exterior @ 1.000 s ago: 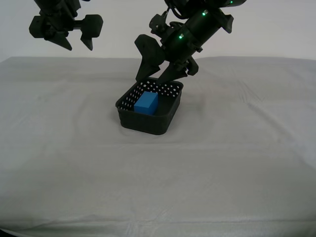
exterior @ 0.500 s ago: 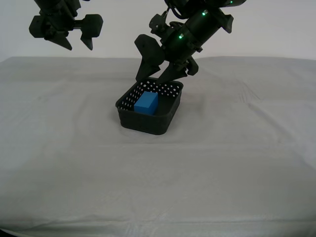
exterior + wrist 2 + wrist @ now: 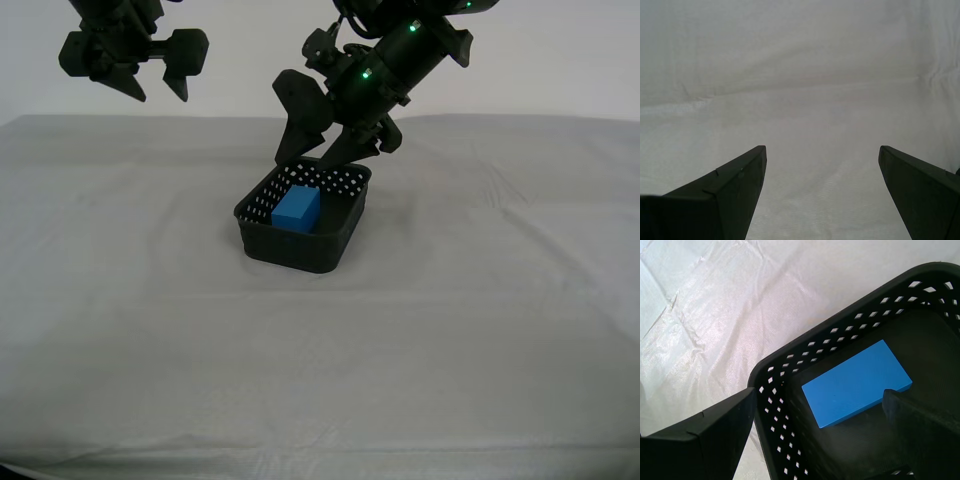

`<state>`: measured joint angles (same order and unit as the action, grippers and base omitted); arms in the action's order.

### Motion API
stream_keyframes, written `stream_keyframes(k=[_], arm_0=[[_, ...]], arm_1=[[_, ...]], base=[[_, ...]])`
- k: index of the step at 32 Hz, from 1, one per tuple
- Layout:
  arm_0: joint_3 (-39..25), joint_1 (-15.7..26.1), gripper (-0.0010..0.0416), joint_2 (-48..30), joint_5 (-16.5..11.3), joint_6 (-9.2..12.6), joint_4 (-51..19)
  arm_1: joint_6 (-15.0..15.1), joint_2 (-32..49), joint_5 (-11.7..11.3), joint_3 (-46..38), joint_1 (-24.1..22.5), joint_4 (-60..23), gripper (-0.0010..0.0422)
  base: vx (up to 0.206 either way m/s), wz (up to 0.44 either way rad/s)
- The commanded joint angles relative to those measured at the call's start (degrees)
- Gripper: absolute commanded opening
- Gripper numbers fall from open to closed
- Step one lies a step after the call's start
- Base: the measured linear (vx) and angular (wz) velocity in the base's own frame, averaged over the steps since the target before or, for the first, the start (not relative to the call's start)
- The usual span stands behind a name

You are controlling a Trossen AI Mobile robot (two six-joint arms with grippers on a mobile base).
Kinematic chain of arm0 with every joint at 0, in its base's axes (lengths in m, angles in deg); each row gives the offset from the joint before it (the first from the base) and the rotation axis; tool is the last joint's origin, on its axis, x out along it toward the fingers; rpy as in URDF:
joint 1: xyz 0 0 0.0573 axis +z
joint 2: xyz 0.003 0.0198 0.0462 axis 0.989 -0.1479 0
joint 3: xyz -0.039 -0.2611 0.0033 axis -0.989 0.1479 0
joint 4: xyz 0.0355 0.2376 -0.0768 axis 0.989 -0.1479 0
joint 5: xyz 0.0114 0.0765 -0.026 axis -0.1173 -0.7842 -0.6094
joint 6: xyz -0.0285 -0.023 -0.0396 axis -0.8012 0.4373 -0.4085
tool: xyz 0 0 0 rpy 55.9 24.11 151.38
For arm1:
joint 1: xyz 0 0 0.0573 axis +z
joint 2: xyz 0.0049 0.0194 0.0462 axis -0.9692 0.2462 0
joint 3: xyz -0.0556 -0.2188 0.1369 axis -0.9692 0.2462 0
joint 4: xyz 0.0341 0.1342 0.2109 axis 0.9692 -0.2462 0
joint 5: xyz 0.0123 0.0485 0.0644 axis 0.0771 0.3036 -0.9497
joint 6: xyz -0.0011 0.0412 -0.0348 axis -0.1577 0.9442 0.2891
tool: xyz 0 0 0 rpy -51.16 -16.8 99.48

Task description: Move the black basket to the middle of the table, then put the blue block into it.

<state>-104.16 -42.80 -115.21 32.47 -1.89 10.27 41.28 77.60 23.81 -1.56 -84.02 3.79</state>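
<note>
Looking at table: you have the wide table (image 3: pixel 480 330) under its pale grey-white wrinkled cloth, bare apart from one basket.
Basket: the small black perforated plastic basket (image 3: pixel 300 248) sits about midway between the side edges, nearer the far edge than the near one.
Block: the bright blue rectangular block (image 3: pixel 296 207) lies flat on the basket floor, released.
First gripper: my first gripper (image 3: pixel 820 427) hangs over the basket's far rim, jaws apart, holding nothing; one finger is inside the wall, one outside.
Second gripper: my second gripper (image 3: pixel 822 192) is raised toward the far corner on the exterior view's left, jaws apart and empty, over bare cloth.
Risk: lift straight up. In my judgement, a sideways pull-out could hook the rim between the fingers and drag or tip the basket.
</note>
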Motion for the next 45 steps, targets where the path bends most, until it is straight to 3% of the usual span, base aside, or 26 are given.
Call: stream_keyframes(k=[1,45], arm_0=[[-0.02,0.04,0.0353,0.02,-0.02,0.09,0.0],[-0.02,0.04,0.0353,0.02,-0.02,0.09,0.0]], arm_1=[[0.11,-0.02,0.07,-0.02,0.0,0.02,0.0307],[0.11,-0.07,0.07,-0.02,-0.02,0.04,0.0307]], base=[[0.0,0.0],[0.0,0.0]])
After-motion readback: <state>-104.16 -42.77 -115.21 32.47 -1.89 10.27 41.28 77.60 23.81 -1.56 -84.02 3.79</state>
